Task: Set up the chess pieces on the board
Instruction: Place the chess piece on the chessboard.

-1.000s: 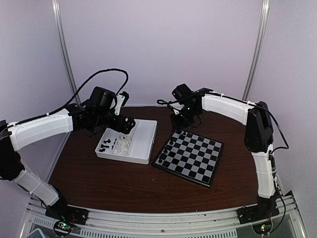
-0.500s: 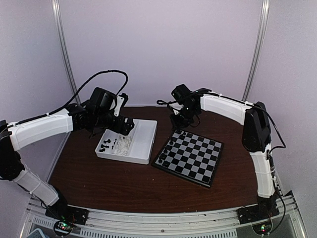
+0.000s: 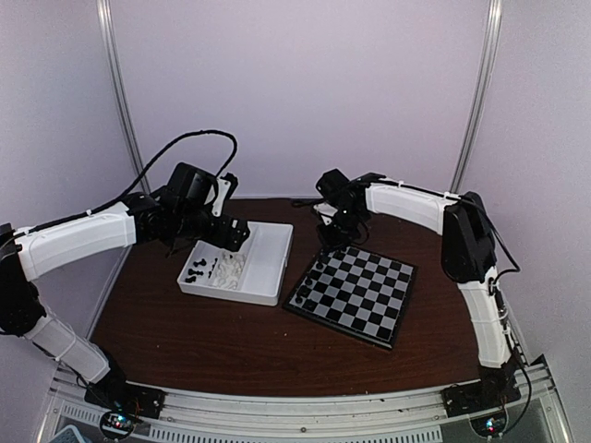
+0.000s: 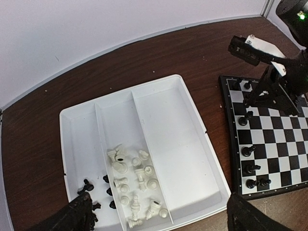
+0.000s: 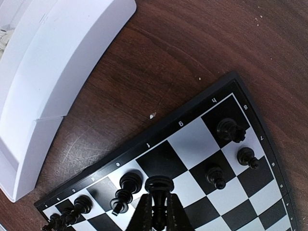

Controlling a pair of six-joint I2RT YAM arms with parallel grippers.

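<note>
The chessboard (image 3: 355, 293) lies right of centre; it also shows in the left wrist view (image 4: 284, 139) and the right wrist view (image 5: 192, 139). Several black chess pieces (image 5: 126, 190) stand along its far-left edge. My right gripper (image 5: 159, 211) is shut on a black chess piece (image 5: 159, 190), held base-first just above the board's edge row; the gripper shows in the top view (image 3: 338, 233). My left gripper (image 3: 231, 235) hovers over the white tray (image 4: 192, 144), its fingers (image 4: 77, 216) wide apart and empty. White pieces (image 4: 134, 183) and black pieces (image 4: 91, 192) lie in the tray.
The white divided tray (image 3: 272, 263) sits left of the board on the brown table. Its large right compartment holds nothing. Pale walls and two metal poles stand behind.
My right gripper has shifted slightly left and down toward the board's far-left edge with the black piece. The left arm has not moved.
</note>
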